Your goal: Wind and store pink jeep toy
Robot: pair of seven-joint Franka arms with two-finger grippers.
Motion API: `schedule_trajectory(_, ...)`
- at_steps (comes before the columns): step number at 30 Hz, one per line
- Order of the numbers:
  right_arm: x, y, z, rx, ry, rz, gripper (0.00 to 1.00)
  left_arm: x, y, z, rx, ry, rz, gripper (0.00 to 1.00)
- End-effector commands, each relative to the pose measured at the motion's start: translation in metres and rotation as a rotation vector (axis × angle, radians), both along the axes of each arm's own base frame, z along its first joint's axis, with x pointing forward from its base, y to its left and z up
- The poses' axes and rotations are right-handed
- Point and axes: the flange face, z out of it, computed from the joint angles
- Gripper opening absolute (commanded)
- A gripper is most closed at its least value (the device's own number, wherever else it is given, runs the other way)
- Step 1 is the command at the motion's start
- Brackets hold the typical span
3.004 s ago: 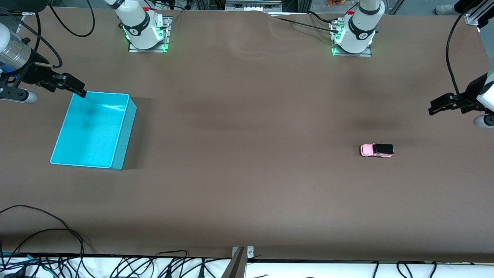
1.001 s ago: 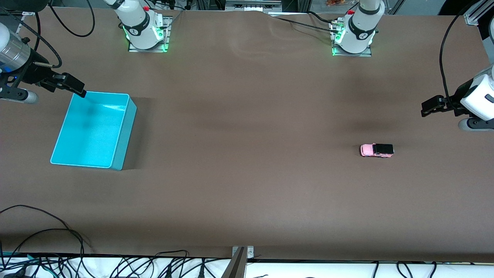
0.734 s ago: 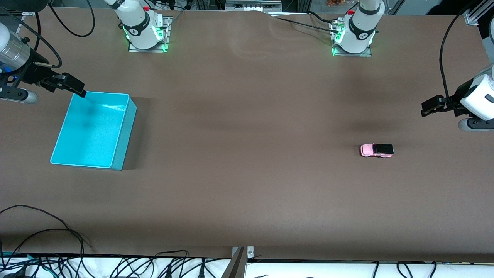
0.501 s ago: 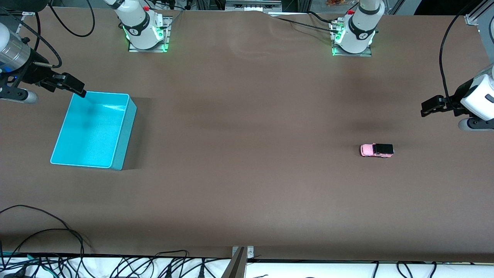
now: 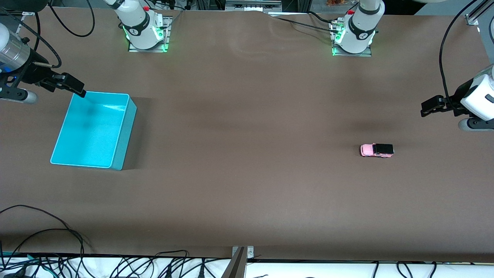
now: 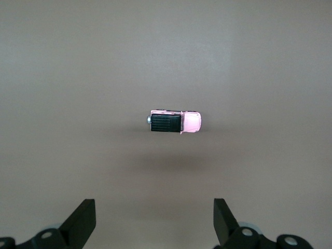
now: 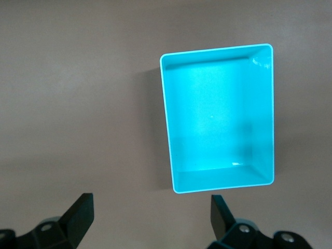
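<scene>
Cyan bin (image 5: 92, 131) on brown table (image 5: 247, 173)

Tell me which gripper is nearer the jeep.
Left. The left gripper hangs over bare table at the jeep's end, jaws open; the right gripper waits over the bin's corner.

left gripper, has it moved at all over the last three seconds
Yes. In the front view the left gripper, open, has shifted toward the right arm's end of the table, closing on the pink jeep toy, which has stayed put.
</scene>
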Motion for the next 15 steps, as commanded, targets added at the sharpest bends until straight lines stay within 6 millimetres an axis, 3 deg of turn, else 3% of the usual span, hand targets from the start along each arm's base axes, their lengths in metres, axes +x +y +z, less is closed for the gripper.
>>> schedule_trajectory(1, -0.0016, -0.0031, 0.0068, -0.006, 0.0, 0.013, 1.0, 0.0017, -0.0002, 0.0042, -0.025, -0.003, 0.009, 1.0)
schedule_trajectory(11, -0.0015, -0.0031, 0.0075, -0.006, -0.001, 0.013, 1.0, 0.0024, -0.0004, 0.0024, -0.046, -0.001, 0.027, 1.0)
schedule_trajectory(15, -0.0014, -0.0039, 0.0075, -0.006, -0.001, 0.011, 1.0, 0.0025, -0.0003, 0.0031, -0.037, -0.005, 0.109, 1.0)
